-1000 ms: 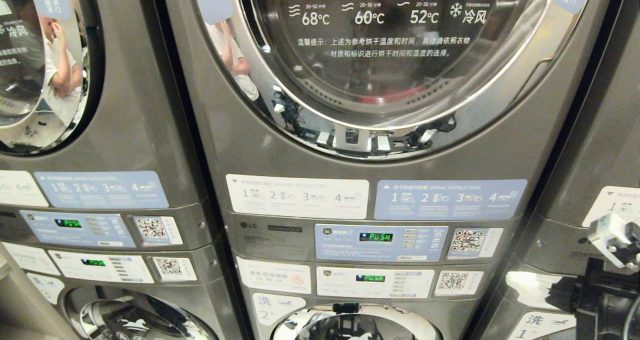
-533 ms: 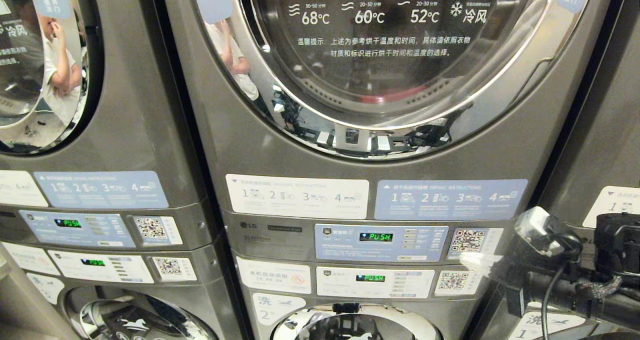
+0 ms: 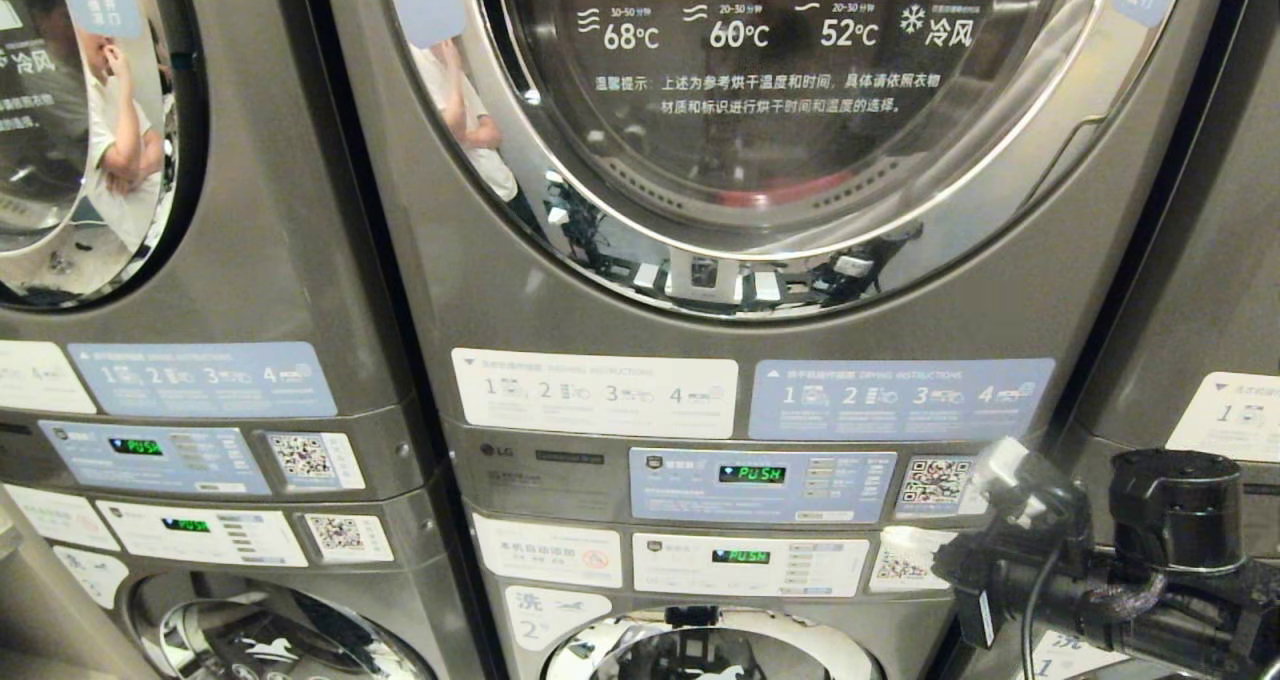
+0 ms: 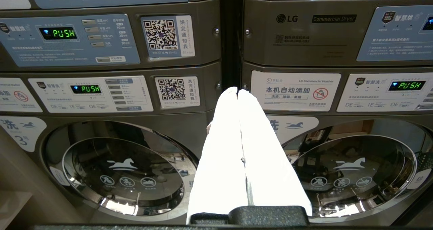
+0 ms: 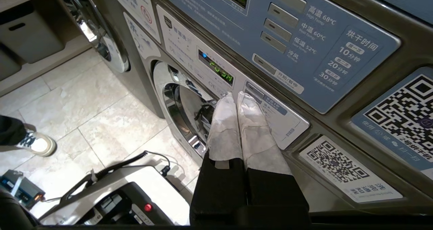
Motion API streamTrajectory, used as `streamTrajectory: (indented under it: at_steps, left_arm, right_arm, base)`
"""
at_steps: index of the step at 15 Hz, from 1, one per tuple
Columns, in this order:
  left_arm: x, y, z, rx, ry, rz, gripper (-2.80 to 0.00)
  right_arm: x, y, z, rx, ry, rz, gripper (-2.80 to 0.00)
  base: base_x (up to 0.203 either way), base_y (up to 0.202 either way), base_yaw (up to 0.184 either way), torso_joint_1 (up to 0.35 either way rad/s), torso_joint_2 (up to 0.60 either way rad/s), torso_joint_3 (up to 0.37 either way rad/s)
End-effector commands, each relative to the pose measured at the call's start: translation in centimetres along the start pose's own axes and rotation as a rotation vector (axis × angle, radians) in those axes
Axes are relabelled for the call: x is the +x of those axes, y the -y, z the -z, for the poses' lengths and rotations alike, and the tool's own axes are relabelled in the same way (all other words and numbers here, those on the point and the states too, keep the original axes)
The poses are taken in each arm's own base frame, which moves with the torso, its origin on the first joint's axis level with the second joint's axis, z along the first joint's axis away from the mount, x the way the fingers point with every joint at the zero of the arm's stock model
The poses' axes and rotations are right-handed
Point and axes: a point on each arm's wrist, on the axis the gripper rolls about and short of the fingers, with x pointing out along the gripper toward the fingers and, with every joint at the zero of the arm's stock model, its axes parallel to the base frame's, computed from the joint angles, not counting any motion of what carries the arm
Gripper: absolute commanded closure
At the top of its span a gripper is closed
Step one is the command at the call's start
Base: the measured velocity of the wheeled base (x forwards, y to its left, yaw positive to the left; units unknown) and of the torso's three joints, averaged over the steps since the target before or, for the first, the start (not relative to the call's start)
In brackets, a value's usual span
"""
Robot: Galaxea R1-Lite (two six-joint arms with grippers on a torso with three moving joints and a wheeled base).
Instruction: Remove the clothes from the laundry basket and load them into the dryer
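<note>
My right pincer is pressed together, empty, tips near the grey lower washer's white control panel. Left pincer pressed together too, parked facing the machines.

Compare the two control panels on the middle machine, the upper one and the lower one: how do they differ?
The upper control panel has a blue face; the lower control panel has a white one. The upper panel sits beside the "Commercial Dryer" label, while the lower one sits just above the bottom round door. Both show a green "PUSH" display and have a QR sticker on their right.
</note>
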Motion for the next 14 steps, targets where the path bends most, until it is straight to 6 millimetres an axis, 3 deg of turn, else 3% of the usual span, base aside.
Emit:
streamTrajectory:
  at_steps: [1,14]
  left_arm:
    - [0.0,0.0,0.0,0.000,0.002,0.000,0.00]
    - [0.0,0.0,0.0,0.000,0.002,0.000,0.00]
  right_arm:
    - [0.9,0.3,0.2,0.002,-0.002,-0.005,0.00]
    - [4.7,1.0,0.2,0.049,-0.005,0.060,0.00]
  base:
    - [0.000,0.000,0.000,0.000,0.00,0.000]
    - [0.000,0.000,0.000,0.000,0.00,0.000]
